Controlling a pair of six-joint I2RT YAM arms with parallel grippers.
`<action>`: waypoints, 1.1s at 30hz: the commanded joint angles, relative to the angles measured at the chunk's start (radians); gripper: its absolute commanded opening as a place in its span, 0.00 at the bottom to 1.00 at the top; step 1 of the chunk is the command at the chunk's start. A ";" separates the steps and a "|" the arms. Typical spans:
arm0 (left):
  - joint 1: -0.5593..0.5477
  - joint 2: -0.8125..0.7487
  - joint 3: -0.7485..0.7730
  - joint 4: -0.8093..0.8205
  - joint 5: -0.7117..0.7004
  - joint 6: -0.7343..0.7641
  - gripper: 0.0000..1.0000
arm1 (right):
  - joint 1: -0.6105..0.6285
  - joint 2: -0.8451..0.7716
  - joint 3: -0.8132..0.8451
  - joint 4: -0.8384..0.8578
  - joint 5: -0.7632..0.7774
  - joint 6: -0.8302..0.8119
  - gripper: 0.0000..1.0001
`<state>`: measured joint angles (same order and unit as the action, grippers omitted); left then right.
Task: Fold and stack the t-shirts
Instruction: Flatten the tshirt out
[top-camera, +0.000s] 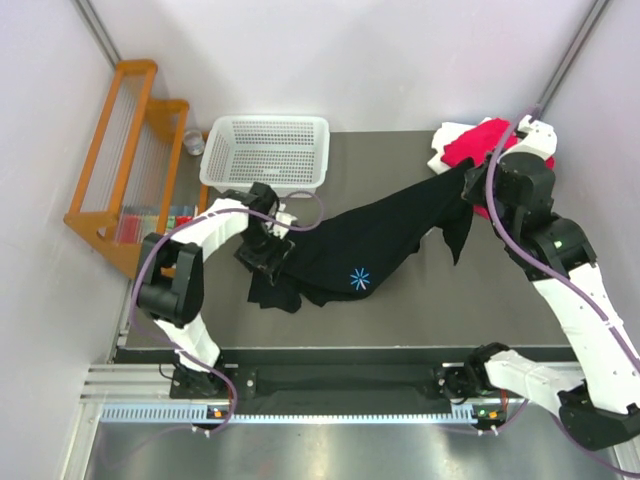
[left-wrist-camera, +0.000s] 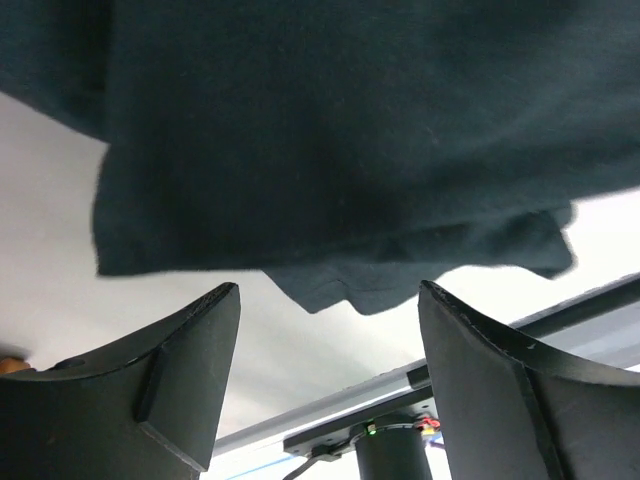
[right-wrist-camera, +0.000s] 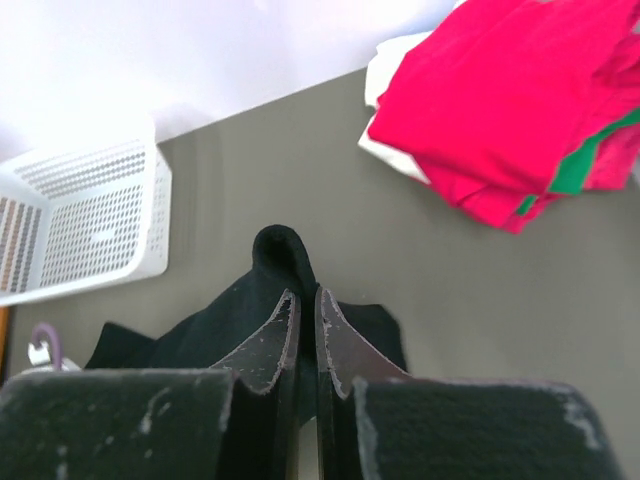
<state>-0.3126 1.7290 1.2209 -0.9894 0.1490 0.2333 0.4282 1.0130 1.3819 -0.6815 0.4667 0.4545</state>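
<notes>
The black t-shirt (top-camera: 370, 240), with a light-blue starburst mark (top-camera: 359, 279), hangs stretched across the table between my two grippers. My right gripper (top-camera: 472, 178) is shut on its far right end; in the right wrist view a fold of black cloth (right-wrist-camera: 280, 250) bulges up between the closed fingertips of that gripper (right-wrist-camera: 305, 292). My left gripper (top-camera: 268, 258) is at the shirt's bunched left end. In the left wrist view this gripper (left-wrist-camera: 328, 295) is open with nothing between its fingers, and the black cloth (left-wrist-camera: 350, 130) lies just beyond the tips. Folded red (right-wrist-camera: 510, 100), green (right-wrist-camera: 575, 170) and white (right-wrist-camera: 395, 70) t-shirts are stacked at the back right.
A white perforated basket (top-camera: 265, 150) stands at the back left of the table, just behind the left arm. An orange rack (top-camera: 125, 150) and a small bottle (top-camera: 194, 142) are on the table's left side. The folded stack (top-camera: 470, 145) lies right behind the right gripper.
</notes>
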 joint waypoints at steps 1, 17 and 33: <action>-0.013 0.027 0.002 0.020 -0.055 0.003 0.76 | 0.010 -0.025 -0.007 0.022 0.089 -0.020 0.00; 0.070 0.161 -0.081 0.029 0.084 0.009 0.42 | 0.009 -0.037 -0.047 0.034 0.069 -0.017 0.00; 0.038 0.247 -0.116 0.038 0.164 0.011 0.30 | 0.009 -0.030 -0.063 0.040 0.044 0.004 0.00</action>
<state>-0.2691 1.9274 1.1297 -1.1336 0.2966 0.2226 0.4294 1.0004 1.3216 -0.6884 0.5102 0.4484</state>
